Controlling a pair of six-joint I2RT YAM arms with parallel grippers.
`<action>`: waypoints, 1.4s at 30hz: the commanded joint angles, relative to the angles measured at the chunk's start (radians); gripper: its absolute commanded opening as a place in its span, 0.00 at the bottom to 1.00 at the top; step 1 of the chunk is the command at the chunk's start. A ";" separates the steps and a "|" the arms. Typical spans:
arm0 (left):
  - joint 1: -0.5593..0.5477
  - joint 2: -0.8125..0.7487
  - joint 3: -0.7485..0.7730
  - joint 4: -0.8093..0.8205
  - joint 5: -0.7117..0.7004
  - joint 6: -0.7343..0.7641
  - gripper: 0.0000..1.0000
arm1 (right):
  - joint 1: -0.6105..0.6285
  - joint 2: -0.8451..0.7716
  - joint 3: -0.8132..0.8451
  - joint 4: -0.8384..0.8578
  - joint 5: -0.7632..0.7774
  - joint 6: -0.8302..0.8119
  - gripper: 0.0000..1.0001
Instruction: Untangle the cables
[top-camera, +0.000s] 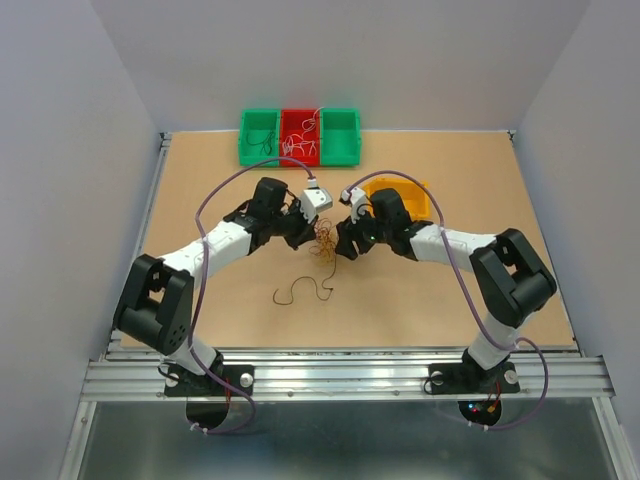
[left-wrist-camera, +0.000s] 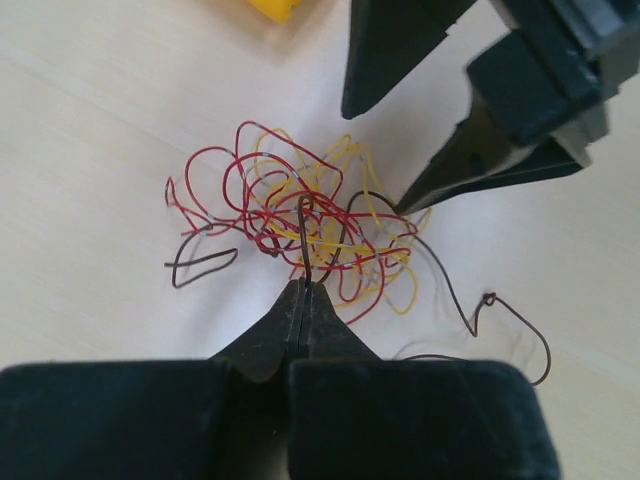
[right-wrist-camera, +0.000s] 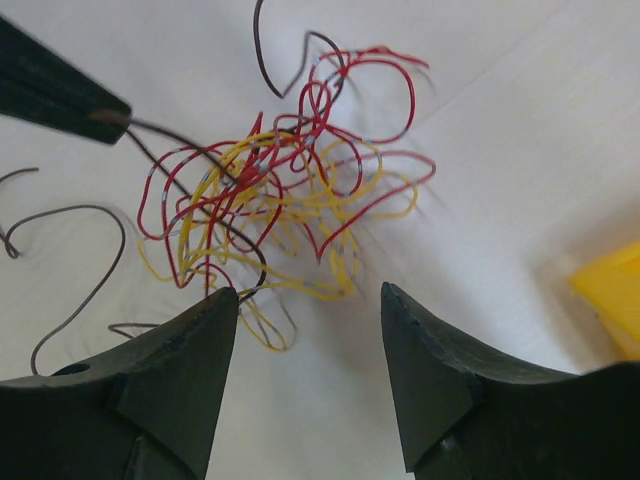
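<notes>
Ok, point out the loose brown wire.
In the top view, the loose brown wire trails out of the tangle onto the table, left of centre, nearer than the tangle.

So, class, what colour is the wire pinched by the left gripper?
Dark brown wire; clearest in the left wrist view.

The top camera hangs high behind the near edge, looking down and forward over the whole desk (top-camera: 400, 300) as far as the bins (top-camera: 340, 157). The left wrist camera rides close above the desk, its left fingers (left-wrist-camera: 285, 335) at the bottom of view, facing the right fingers (left-wrist-camera: 390, 50). The right wrist camera looks back the opposite way, just as near. All three views share the cables (top-camera: 323, 240) mid-desk.
</notes>
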 joint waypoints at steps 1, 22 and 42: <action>-0.002 -0.090 -0.034 0.060 -0.005 0.014 0.00 | 0.003 0.055 0.101 0.078 -0.036 -0.019 0.64; -0.001 -0.015 -0.021 0.069 -0.105 0.020 0.45 | 0.003 0.046 0.082 0.084 -0.082 -0.034 0.22; 0.114 0.019 0.013 -0.090 0.027 0.022 0.57 | 0.005 0.041 0.073 0.083 -0.053 -0.029 0.25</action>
